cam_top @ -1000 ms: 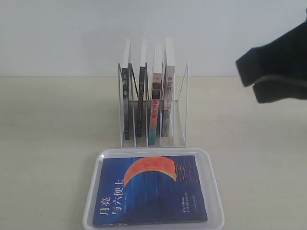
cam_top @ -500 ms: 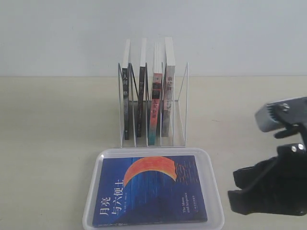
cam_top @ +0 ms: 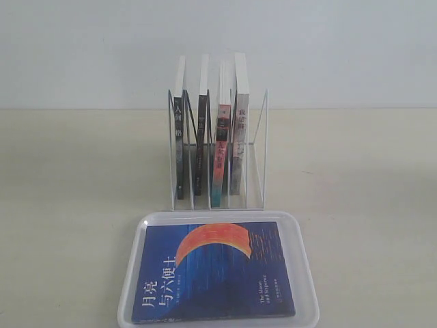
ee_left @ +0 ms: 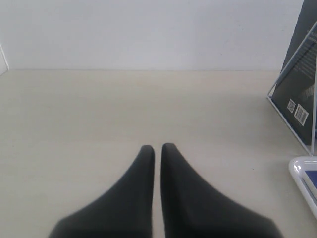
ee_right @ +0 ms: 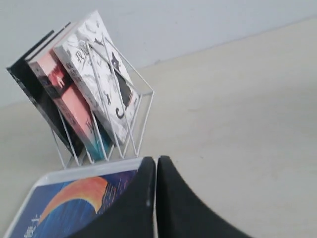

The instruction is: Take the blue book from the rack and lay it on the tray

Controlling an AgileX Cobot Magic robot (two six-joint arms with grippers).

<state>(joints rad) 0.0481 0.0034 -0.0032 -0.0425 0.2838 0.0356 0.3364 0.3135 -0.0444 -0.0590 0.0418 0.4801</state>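
1. One blue book (cam_top: 215, 270): lies flat, cover up, inside the one tray (cam_top: 308, 273).
2. One rack (cam_top: 261, 154): stands just behind the tray and holds four upright books (cam_top: 240, 123).
3. Left gripper (ee_left: 157, 147): jaws pressed together, nothing between them; table (ee_left: 74, 109) ahead.
4. Right gripper (ee_right: 155, 159): jaws pressed together, empty, short of the tray's right side.

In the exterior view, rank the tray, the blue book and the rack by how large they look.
1. tray: largest, the book lies inside its rim.
2. blue book, lying flat.
3. rack: looks smallest, but it stands farther back, so its rank against the book is unsure.
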